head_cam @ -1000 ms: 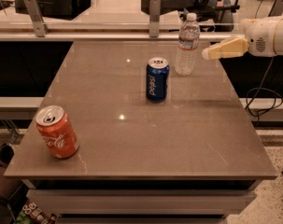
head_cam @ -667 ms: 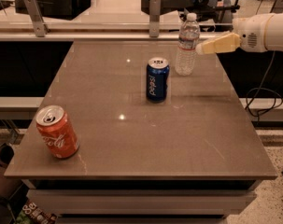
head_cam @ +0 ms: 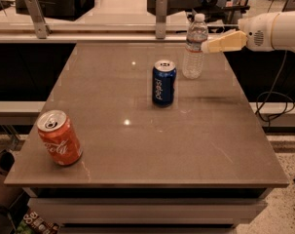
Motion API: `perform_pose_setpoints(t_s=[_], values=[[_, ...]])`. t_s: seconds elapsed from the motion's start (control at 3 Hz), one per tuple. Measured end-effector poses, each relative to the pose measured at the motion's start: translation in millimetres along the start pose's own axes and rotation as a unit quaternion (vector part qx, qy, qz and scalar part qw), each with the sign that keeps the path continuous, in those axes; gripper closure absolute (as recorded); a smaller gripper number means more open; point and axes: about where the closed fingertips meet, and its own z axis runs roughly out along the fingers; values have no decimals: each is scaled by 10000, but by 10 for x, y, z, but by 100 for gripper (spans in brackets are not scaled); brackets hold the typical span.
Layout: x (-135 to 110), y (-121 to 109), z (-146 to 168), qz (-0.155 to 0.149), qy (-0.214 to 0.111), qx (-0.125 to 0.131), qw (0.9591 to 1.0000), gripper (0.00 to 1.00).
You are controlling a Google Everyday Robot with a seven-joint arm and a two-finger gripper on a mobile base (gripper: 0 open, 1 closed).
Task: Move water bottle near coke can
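Camera view, single frame.

Table (head_cam: 195, 150): brown, flat top, seen from the front and slightly above.

Water bottle (head_cam: 194, 50): stands upright near the far right edge of the table. White cap on, clear ribbed body, pale band around the upper part. It rests on the table, not lifted.

Coke can (head_cam: 59, 138): stands upright at the near left corner of the table, silver top with the opening visible, white script facing the camera. It is well apart from the water bottle, roughly at the opposite corner on the diagonal.

Blue can (head_cam: 164, 83): upright, just in front of the water bottle and to its left, near but not touching it. It lies between the water bottle and the coke can, much closer to the bottle.

Gripper (head_cam: 208, 46): tan, reaches in from the right side of the frame at the end of the white arm (head_cam: 276, 30). It is held roughly level, above the table surface, at the height of the bottle's band. Its tip sits at the bottle's right side, touching it or just beside it; which of the two is not clear. Seen side-on, so whether the gripper is wide or narrow cannot be told, but it is not closed around the bottle.

Background: a metal rail (head_cam: 113, 30) with upright posts runs behind the far edge of the table. A dark cable (head_cam: 276, 101) hangs at the right, below the arm.
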Motion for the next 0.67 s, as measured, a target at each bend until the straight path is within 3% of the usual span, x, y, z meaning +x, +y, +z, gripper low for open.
perform_pose_setpoints(t_s=[0.67], values=[[58, 33, 279, 224, -193, 156, 9994, 0]])
